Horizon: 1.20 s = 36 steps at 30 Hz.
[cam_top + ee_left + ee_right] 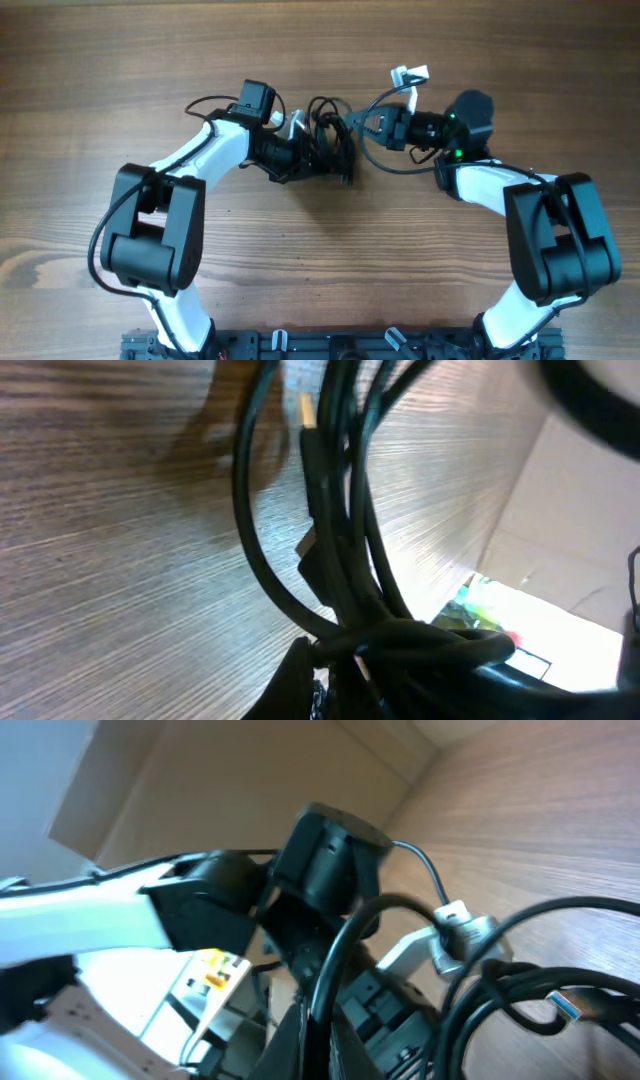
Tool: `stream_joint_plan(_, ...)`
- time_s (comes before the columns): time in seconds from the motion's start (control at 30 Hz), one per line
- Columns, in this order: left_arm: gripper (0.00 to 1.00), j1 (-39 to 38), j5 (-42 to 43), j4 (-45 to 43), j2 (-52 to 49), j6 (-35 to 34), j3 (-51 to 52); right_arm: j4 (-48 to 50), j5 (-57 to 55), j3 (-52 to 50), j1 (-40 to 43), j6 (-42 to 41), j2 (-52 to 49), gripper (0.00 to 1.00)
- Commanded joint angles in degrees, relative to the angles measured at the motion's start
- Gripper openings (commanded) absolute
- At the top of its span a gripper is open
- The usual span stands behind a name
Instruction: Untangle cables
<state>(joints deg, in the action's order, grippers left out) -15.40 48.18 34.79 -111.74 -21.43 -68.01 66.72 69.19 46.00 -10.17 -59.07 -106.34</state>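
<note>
At upper centre of the overhead frame, left fingers [303, 155] clenched on the knotted cables [332, 135]; right fingers [368, 123] clenched on them too, wooden worktop [100, 80] beneath.

Black cables [505, 982] loop across the foreground over the wooden table [560, 810], one ending in a blue-tipped plug [566, 1008] at lower right, the left arm's white wrist camera just above them, the white-and-black left arm [100, 915] behind.
</note>
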Motion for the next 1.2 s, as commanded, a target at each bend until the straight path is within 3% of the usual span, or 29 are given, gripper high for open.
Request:
stream_joint_plan(0.0,0.04,2.47,-11.21,2.95,-3.45,-1.49,3.3,1.68,-6.54,3.06,4.35,-6.88,2.71,0.09)
stream_joint_plan(0.07,0.04,2.62,-11.23,2.93,-3.45,-1.33,3.3,-5.4,-9.79,3.06,5.99,-6.08,2.71,0.12)
stream_joint_plan(0.17,0.04,2.62,-11.23,2.91,-3.45,-1.33,3.3,-32.26,-20.63,3.06,7.8,-2.08,2.69,0.13)
stream_joint_plan(0.2,0.04,2.62,-11.23,2.89,-3.45,-1.33,3.3,-43.93,-26.08,3.06,7.8,3.1,2.69,0.12)
stream_joint_plan(0.3,0.04,2.62,-11.19,2.32,-3.45,-1.33,3.28,-51.84,-21.68,3.06,7.78,15.54,2.69,0.14)
stream_joint_plan(0.43,0.04,4.13,-4.11,3.39,1.18,4.07,2.29,-53.99,-13.29,3.06,7.78,21.64,3.48,0.26)
stream_joint_plan(0.5,0.04,5.31,-4.79,4.76,7.52,4.04,1.66,-57.37,-13.16,3.06,7.78,24.9,5.03,0.26)
stream_joint_plan(0.7,0.04,2.29,-33.79,7.67,27.89,0.07,0.92,-69.79,-12.48,3.06,7.74,39.74,15.39,0.26)
stream_joint_plan(0.8,0.04,-4.55,-48.24,7.02,31.23,4.98,0.92,-68.63,5.09,3.06,7.74,48.24,18.99,0.26)
stream_joint_plan(0.87,0.04,-9.29,-53.22,6.12,30.36,4.96,0.94,-65.85,13.53,3.06,7.61,48.41,18.93,0.26)
stream_joint_plan(0.93,0.04,-13.22,-53.46,5.2,29.92,7.69,0.92,-65.96,13.4,3.06,6.86,48.22,18.93,0.26)
stream_joint_plan(1.03,0.04,-16.0,-55.06,0.74,32.0,8.55,0.92,-65.83,4.0,3.06,4.57,39.74,18.93,0.28)
stream_joint_plan(1.1,0.04,-16.0,-61.77,-0.59,32.37,3.45,0.92,-65.96,0.39,3.06,1.4,39.32,18.93,0.28)
stream_joint_plan(1.17,0.04,-16.0,-61.96,-0.28,32.22,2.69,0.92,-67.69,-11.04,3.06,-2.34,34.86,18.91,0.27)
